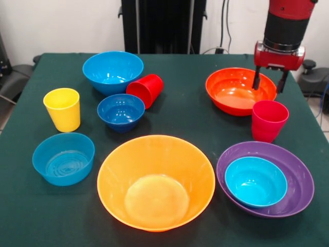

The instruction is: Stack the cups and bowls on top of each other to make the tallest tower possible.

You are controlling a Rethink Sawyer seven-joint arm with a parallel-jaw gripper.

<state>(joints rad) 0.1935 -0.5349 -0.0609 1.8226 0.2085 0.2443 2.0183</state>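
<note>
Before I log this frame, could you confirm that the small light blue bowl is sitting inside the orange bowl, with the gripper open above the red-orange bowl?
Not quite. In the front view the small light blue bowl sits inside the purple bowl, not the orange bowl, which holds nothing. The rest stands: the gripper is open above the red-orange bowl.

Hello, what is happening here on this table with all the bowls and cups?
A robot arm holds its open gripper over the red-orange bowl, gripping nothing. One light blue bowl sits inside the purple bowl; no tower stands otherwise. The orange bowl, the other blue bowls and the cups lie apart on the table; one red cup lies on its side.
</note>
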